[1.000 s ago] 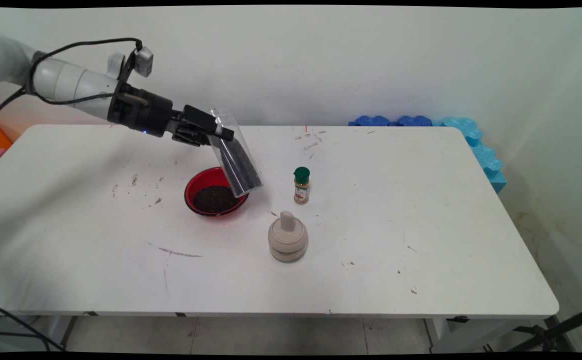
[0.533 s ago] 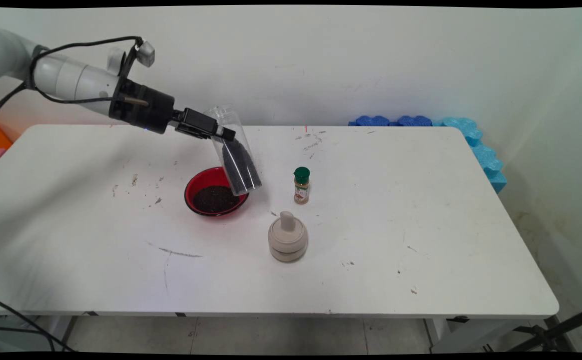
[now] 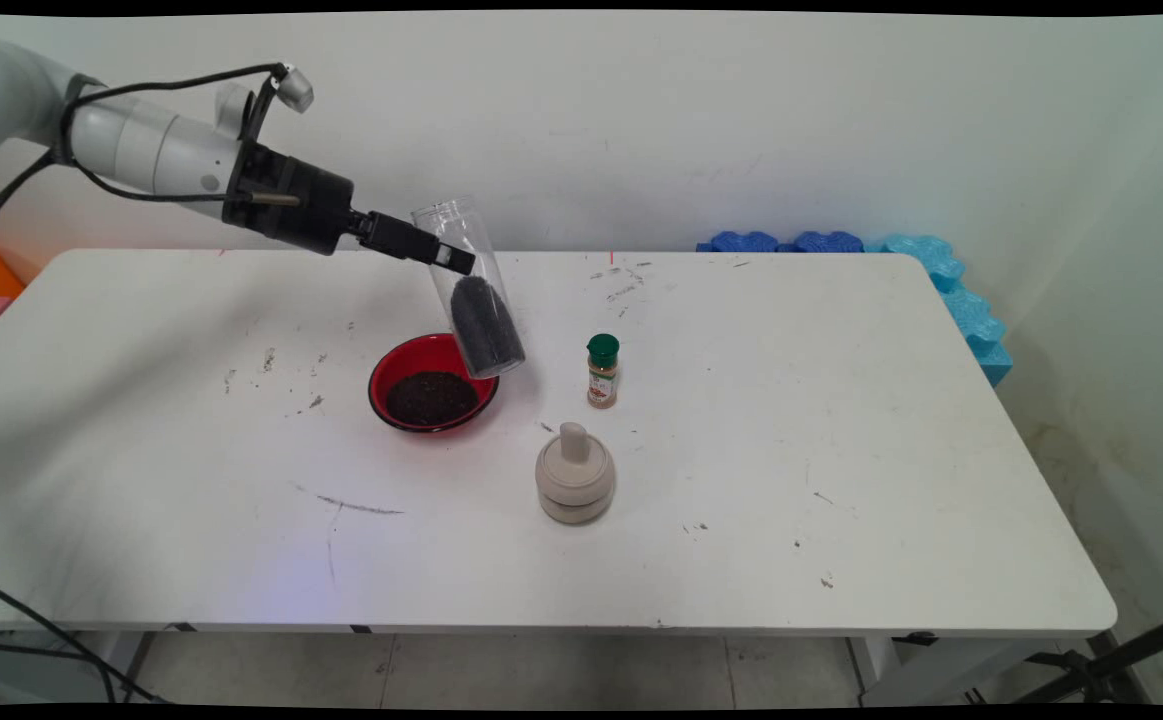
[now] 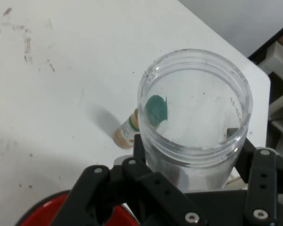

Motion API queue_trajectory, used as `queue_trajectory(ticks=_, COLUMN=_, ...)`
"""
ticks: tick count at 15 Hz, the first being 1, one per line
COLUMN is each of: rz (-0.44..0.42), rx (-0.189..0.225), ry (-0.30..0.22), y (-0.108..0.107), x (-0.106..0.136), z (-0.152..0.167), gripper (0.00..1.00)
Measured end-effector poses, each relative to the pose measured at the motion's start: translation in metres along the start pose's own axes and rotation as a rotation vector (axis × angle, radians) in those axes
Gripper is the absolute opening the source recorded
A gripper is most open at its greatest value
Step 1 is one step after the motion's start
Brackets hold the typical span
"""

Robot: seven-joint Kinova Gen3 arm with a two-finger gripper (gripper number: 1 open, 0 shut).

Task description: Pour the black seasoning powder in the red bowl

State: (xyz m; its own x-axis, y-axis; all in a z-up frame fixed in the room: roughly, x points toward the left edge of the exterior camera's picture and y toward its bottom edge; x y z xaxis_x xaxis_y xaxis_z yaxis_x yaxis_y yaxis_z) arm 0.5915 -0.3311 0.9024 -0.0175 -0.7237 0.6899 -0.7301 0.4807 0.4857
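Observation:
My gripper (image 3: 449, 256) is shut on a clear plastic jar (image 3: 469, 290) and holds it in the air, tilted, with its open mouth up and to the left. Dark grains fill the jar's lower half. Its base hangs over the right rim of a red bowl (image 3: 388, 368) with dark grains in it. In the hand view the jar's open mouth (image 4: 194, 107) fills the middle, with my gripper (image 4: 188, 155) clamped around it and the red bowl (image 4: 40, 216) at the bottom left.
A small spice bottle with a green cap (image 3: 602, 371) stands right of the bowl; it shows through the jar as well (image 4: 128, 129). A beige grinder (image 3: 574, 474) stands nearer the front. Blue foam blocks (image 3: 931, 280) lie along the back right edge of the table (image 3: 841, 450).
The jar has swung from steeply tipped toward more upright and risen a little; the grains have slid down to its base. The wrist has turned and lifted slightly.

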Motion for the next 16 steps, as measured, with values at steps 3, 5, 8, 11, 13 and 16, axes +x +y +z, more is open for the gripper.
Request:
queue_trajectory(ticks=3, rz=0.084, rx=-0.001, ry=-0.008, y=0.003, x=0.002, z=0.001, gripper=0.0)
queue_trajectory(ticks=5, rz=0.148, rx=-0.001, ry=-0.013, y=0.005, x=0.004, z=0.001, gripper=0.0)
queue_trajectory(ticks=8, rz=0.28, rx=-0.004, ry=-0.022, y=0.01, x=0.008, z=0.002, gripper=0.0)
queue_trajectory(ticks=11, rz=0.397, rx=-0.002, ry=-0.031, y=0.014, x=0.012, z=0.002, gripper=0.0)
queue_trajectory(ticks=13, rz=0.463, rx=0.006, ry=-0.034, y=0.015, x=0.015, z=0.002, gripper=0.0)
queue_trajectory(ticks=16, rz=0.535, rx=0.022, ry=-0.035, y=0.017, x=0.02, z=0.002, gripper=0.0)
